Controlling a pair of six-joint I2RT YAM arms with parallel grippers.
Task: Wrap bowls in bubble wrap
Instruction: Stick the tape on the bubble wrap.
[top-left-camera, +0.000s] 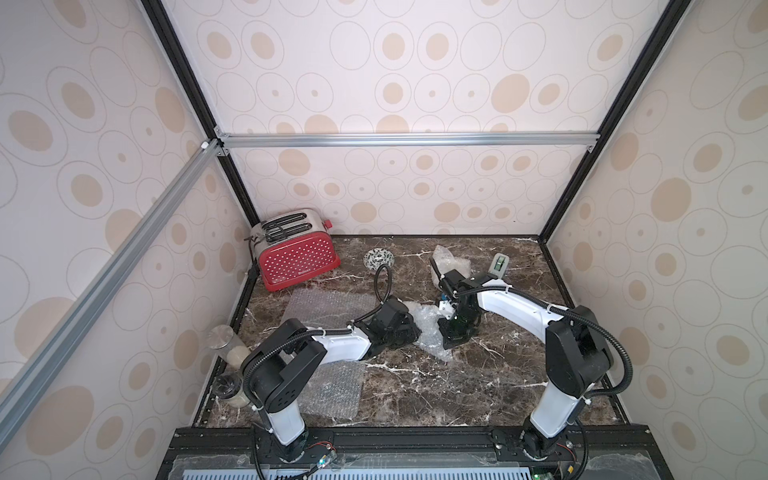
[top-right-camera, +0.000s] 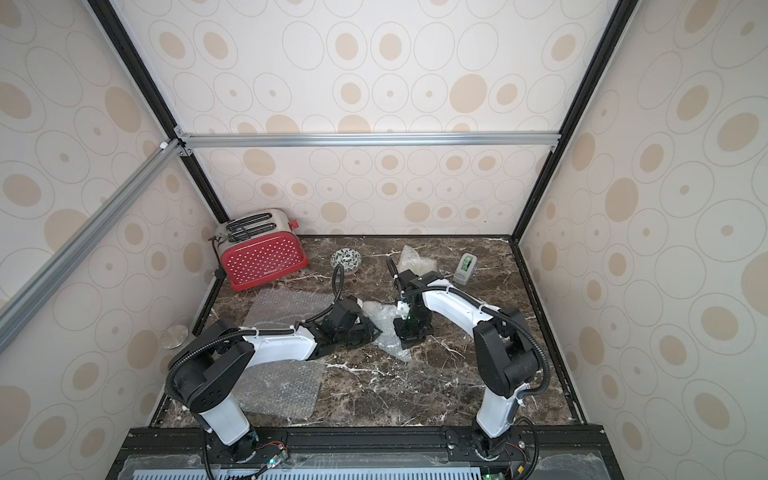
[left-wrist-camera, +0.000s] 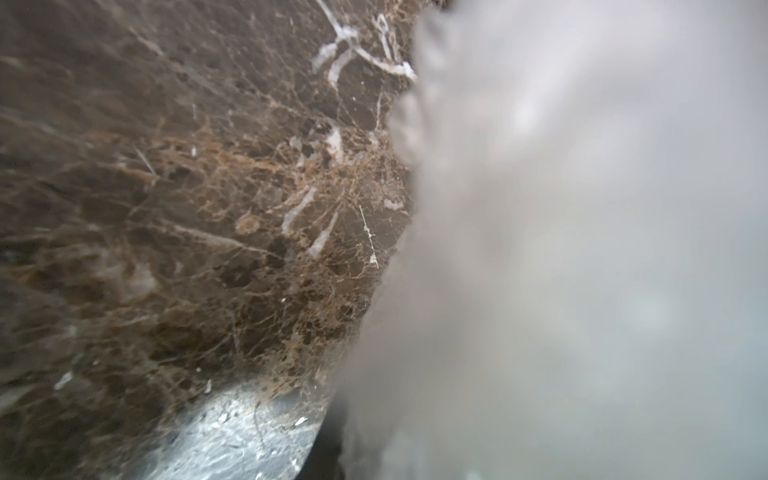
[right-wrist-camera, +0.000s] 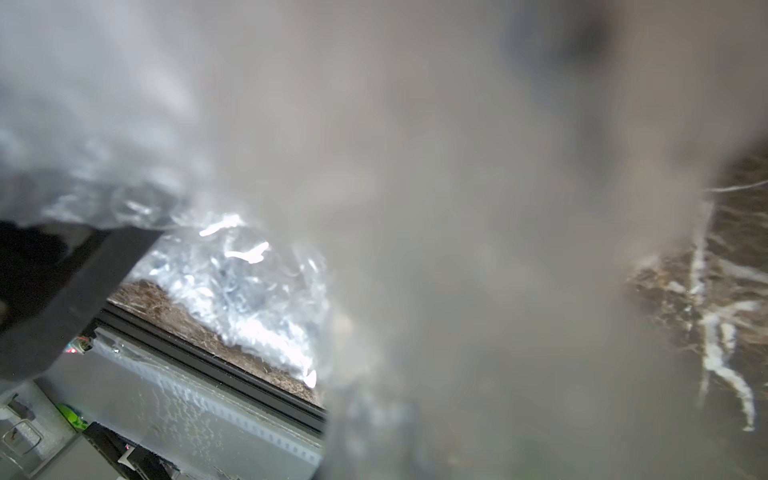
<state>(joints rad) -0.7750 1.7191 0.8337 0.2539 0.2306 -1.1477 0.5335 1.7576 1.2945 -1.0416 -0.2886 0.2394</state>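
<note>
The crumpled bubble wrap (top-left-camera: 430, 332) lies near the middle of the worktop (top-left-camera: 478, 395). I cannot tell if a bowl is inside it.

The left pincer (top-left-camera: 415, 332) pokes into the wrap from 9 o'clock. Its arm lies low, almost flat over the worktop. The right pincer (top-left-camera: 454, 338) points straight down at the wrap's 3 o'clock side. Its arm bends up and over like a bridge. The tips of both are hidden, so I cannot tell how wide either pincer is or if it has hold of the wrap.

Farther out, the leaf bowl (top-left-camera: 379, 258) sits bare and upright at 11 o'clock. A wrapped bundle (top-left-camera: 451, 259) lies at 1 o'clock. The far sheet (top-left-camera: 324, 305) lies flat at 9 o'clock. The near sheet (top-left-camera: 332, 390) lies at 7 o'clock, partly under the left arm. A red toaster (top-left-camera: 297, 253) stands at 10 o'clock and a tape holder (top-left-camera: 500, 266) at 2 o'clock.

Both top views show all of this. The left wrist view shows only brown worktop, a shiny silvery patch at the bottom and a grey blur of wrap (left-wrist-camera: 582, 249) close to the lens. The right wrist view is mostly blur too, but it shows the near sheet (right-wrist-camera: 241, 291) shining by the worktop's front edge.
</note>
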